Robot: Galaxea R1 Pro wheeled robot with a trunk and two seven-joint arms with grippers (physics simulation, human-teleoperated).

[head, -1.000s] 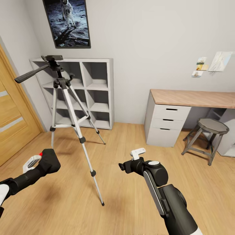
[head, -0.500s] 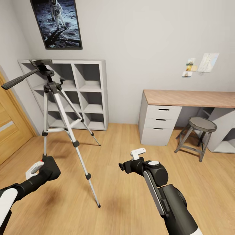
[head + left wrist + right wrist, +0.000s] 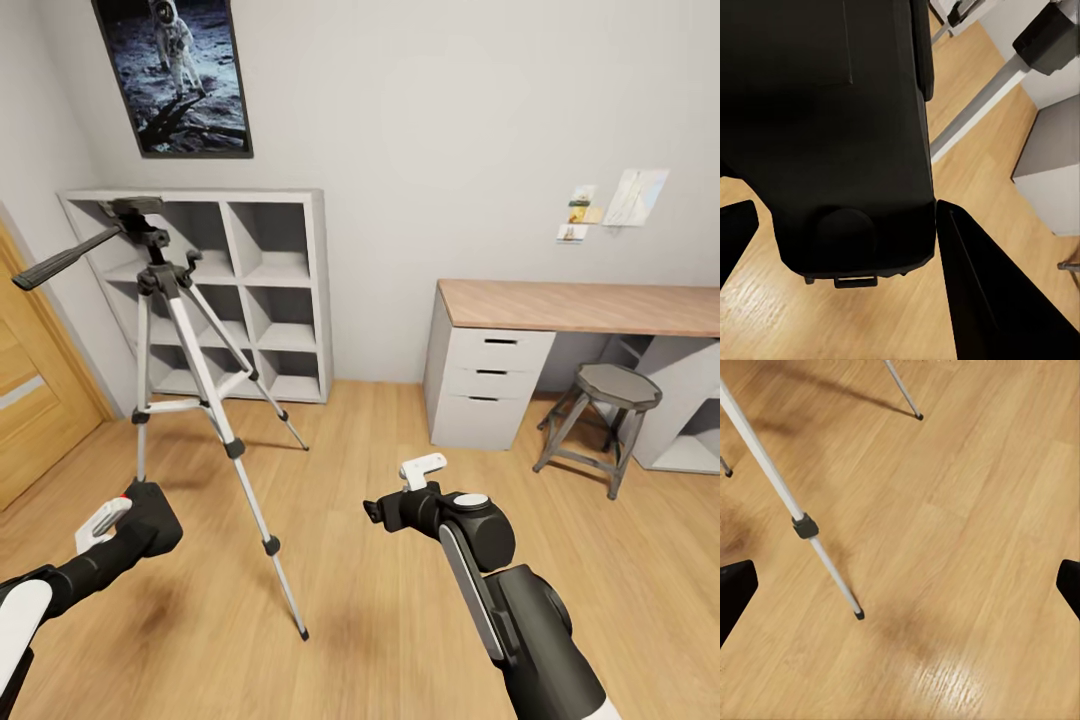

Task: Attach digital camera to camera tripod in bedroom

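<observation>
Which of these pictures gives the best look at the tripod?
The head view: the whole camera tripod stands there, from its head and pan handle down to its feet. The right wrist view catches just parts of its legs on the floor. The left wrist view shows leg pieces behind the held digital camera.

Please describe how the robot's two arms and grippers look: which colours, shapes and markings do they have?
Both arms are matte black with white sections nearer the body. The right arm has rounded joints, a grey stripe and a white-capped round joint. The left gripper and right gripper each carry white tabs.
</observation>
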